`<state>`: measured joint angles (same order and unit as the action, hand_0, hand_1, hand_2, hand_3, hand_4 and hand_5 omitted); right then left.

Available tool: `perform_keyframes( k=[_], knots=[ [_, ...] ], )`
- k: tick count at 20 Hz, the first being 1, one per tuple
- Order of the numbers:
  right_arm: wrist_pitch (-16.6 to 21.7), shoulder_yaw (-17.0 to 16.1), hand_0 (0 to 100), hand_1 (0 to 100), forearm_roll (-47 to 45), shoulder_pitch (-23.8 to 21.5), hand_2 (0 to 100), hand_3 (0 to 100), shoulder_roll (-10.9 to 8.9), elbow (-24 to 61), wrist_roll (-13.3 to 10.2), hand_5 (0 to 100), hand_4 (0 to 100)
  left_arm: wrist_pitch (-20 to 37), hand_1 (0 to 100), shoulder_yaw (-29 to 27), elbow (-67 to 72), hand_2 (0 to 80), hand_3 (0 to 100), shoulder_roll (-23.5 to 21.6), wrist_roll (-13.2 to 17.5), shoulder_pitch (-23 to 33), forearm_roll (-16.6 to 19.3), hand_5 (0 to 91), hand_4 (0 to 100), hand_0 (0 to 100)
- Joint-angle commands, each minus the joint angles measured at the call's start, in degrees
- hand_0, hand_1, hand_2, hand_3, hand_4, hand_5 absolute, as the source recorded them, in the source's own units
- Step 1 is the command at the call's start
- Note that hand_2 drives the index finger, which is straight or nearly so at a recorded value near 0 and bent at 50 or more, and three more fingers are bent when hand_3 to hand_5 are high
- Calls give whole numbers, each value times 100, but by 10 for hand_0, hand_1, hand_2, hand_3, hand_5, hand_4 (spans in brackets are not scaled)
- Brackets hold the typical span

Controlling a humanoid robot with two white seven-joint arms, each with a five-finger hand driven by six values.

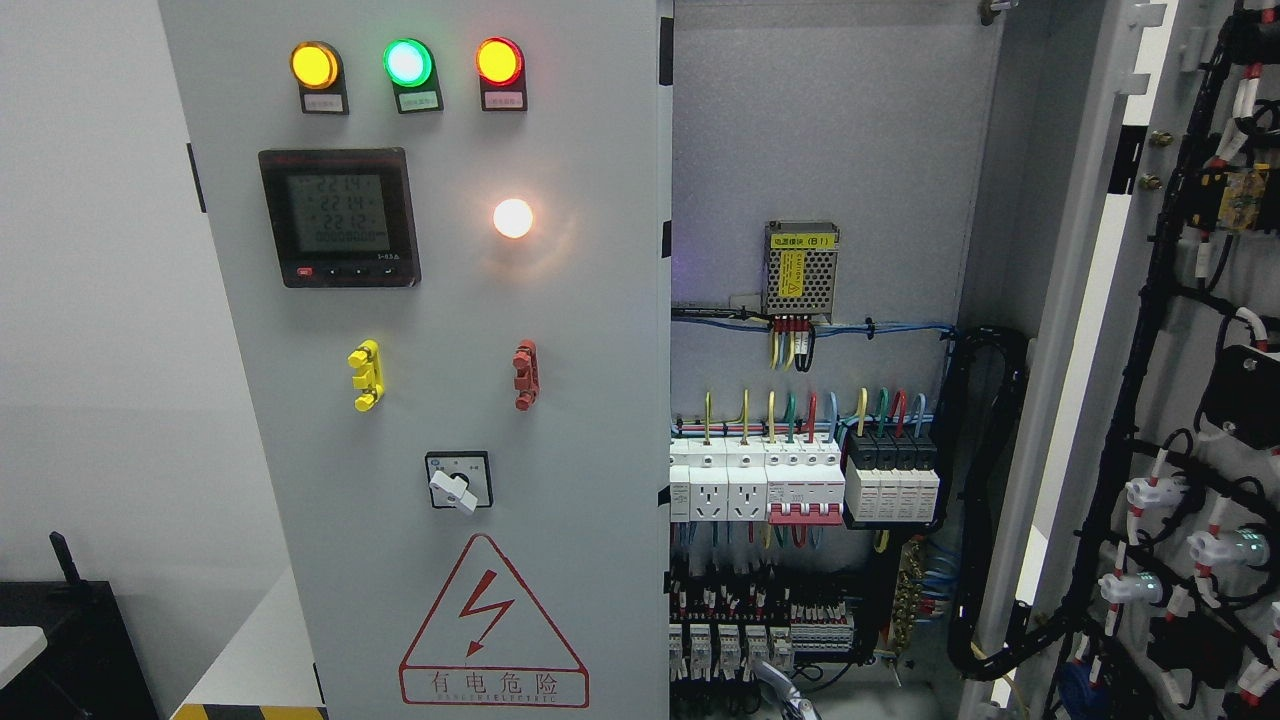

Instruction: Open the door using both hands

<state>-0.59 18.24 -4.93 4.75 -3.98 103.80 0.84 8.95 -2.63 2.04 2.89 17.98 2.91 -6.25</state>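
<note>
1. Head view: the electrical cabinet's right door (pixel 1190 400) is swung wide open at the picture's right, its wired inner face towards the camera; the left door (pixel 450 400) is shut, or nearly so.
2. Hands — a small metallic part (pixel 790 700) shows at the bottom edge near the middle. It may belong to a hand, but which side, or whether its fingers are open or curled, I cannot tell. Neither arm is otherwise visible.
3. Judgement: the right door looks done. To finish well, any push should land on the door's edge, away from the wiring.
4. Surroundings: breakers (pixel 800 480), a power supply (pixel 801 270) and a black cable bundle (pixel 985 500) sit exposed inside — snag risk.
5. The left door carries three lit lamps (pixel 406 62), a meter (pixel 340 217), a rotary switch (pixel 457 482) and a warning triangle (pixel 492 625).
</note>
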Motion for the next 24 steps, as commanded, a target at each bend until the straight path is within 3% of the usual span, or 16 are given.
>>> perform_keyframes(
  k=[1,12,18,21,24],
  knots=[
    [-55,75,379,0,-34,632,0,0,134,-694,12,0,0,1,0,-1,-1,0,0,1,4,-1,-8,0,0,0],
    [-55,215,379,0,-52,1362,0,0,169,-1538,30,0,0,1,0,-1,-1,0,0,1,4,-1,1,0,0,0],
    [-187,259,379,0,-561,1591,0,0,134,-1758,39,0,0,1,0,-1,-1,0,0,1,4,-1,1,0,0,0],
    [-204,294,379,0,-561,1678,0,0,134,-1775,302,0,0,1,0,-1,-1,0,0,1,4,-1,1,0,0,0],
    [-213,303,379,0,-561,1766,0,0,134,-1889,311,0,0,1,0,-1,-1,0,0,1,4,-1,1,0,0,0]
  ],
)
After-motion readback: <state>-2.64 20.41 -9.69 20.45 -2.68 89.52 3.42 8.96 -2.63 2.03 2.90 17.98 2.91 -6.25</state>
